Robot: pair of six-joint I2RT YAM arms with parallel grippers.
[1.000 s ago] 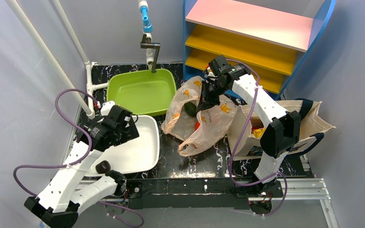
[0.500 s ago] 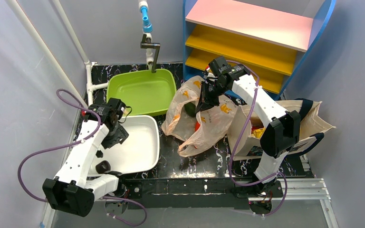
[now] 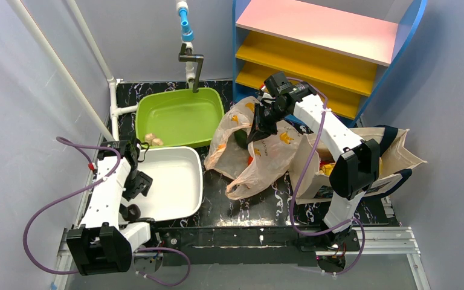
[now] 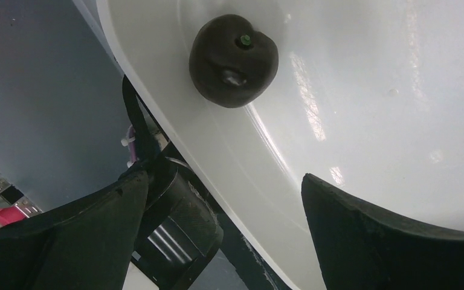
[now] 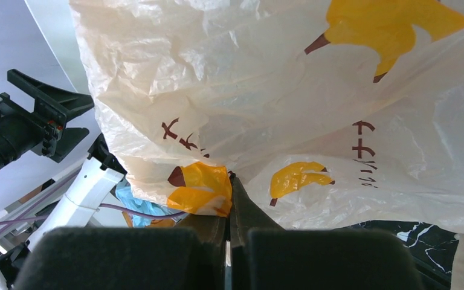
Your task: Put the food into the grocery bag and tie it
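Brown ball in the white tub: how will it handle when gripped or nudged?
The ball looks round and smooth, so it may slip when pinched. It sits on the tub's smooth curved wall, so a nudge would probably roll it.

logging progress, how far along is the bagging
Done: green fruit and red piece inside the grocery bag. In hand: right end effector shut on its rim; left end effector open over the dark brown ball in the white tub. Left: bag it, tie.
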